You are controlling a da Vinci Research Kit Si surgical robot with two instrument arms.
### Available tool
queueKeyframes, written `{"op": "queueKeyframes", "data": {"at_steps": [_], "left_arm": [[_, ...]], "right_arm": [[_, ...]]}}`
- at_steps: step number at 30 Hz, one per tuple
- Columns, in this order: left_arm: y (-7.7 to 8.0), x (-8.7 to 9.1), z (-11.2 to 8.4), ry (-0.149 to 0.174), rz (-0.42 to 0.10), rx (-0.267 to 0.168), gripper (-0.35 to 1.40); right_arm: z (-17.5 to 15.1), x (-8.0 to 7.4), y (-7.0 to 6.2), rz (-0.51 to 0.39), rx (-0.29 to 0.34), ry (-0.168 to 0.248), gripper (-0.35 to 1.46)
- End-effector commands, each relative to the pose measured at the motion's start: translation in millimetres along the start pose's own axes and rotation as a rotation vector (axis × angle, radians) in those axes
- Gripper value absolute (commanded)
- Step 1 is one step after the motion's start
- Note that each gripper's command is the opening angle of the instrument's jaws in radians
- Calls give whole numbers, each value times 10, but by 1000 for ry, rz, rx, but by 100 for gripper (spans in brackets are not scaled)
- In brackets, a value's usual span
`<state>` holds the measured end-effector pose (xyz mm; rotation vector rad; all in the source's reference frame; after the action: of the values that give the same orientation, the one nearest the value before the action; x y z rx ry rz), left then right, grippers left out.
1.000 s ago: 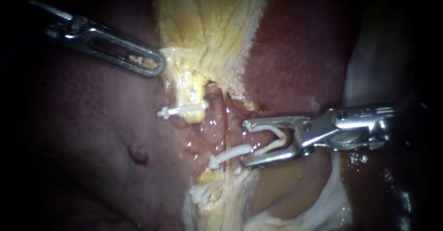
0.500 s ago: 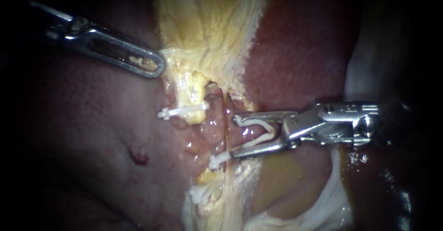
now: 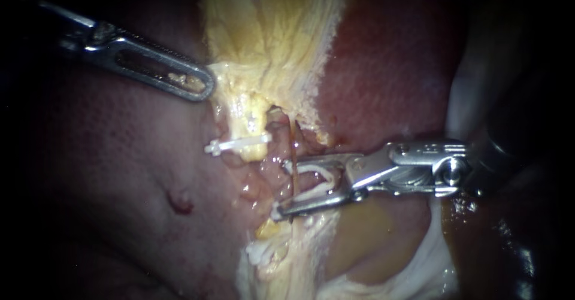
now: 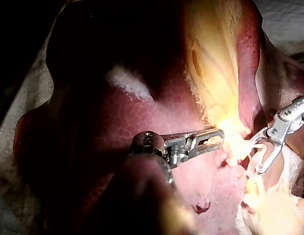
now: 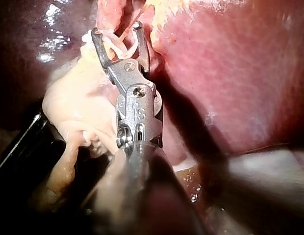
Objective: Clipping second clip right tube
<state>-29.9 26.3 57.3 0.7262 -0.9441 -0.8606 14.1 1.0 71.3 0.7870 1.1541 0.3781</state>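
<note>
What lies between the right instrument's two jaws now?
A white clip, not yet closed, seated against both jaws; the thin right tube appears to pass between its legs near the tips. The endoscope view shows this.

clear: over liver (image 3: 120, 174) | blocked: upper clip (image 3: 236, 144), right instrument (image 3: 283, 187) (loaded clip (image 3: 320, 174)) across tube (image 3: 293, 147)

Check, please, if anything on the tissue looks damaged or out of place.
A small dark red nick marks the liver below the left tool; it looks like a surface wound. A yellow scrap sits in that tool's window. Nothing else stands out.
</note>
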Motion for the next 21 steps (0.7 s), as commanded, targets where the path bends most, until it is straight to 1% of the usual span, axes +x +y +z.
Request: {"op": "queueKeyframes", "data": {"at_steps": [1,6,13,16,21], "left_arm": [[0,0,0,0,0,0,-35],[0,0,0,0,0,0,-35],[0,0,0,0,6,0,-35],[1,0,0,0,6,0,-35],[1,0,0,1,6,0,-35]], "right_arm": [[1,1,-1,4,9,10,48],[5,4,-2,13,49,11,48],[6,5,-7,20,66,27,48],[5,7,-11,20,69,27,48],[7,10,-21,28,101,44,48]]}}
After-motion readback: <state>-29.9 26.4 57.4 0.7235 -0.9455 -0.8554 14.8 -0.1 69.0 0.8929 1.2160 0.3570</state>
